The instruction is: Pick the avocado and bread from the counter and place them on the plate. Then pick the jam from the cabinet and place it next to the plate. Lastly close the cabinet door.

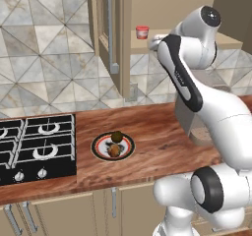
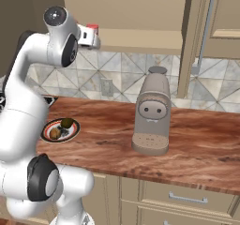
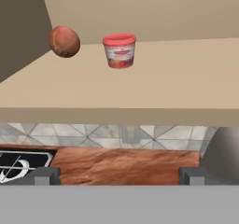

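Hand [image 3: 119,175] wide open, empty, facing jam [image 3: 119,51] on cabinet shelf [image 3: 154,83].

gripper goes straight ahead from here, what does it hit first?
Probably the front edge of the cabinet shelf, nearly dead ahead of the open gripper. Depth is unclear; the reddish-brown ball sits off-line to one side.

Red jam [image 3: 119,51] with pale band; reddish-brown ball [image 3: 64,41] beside it; tan cabinet [image 3: 140,83] shelf; reddish-brown wood-grain counter [image 3: 121,166] below.
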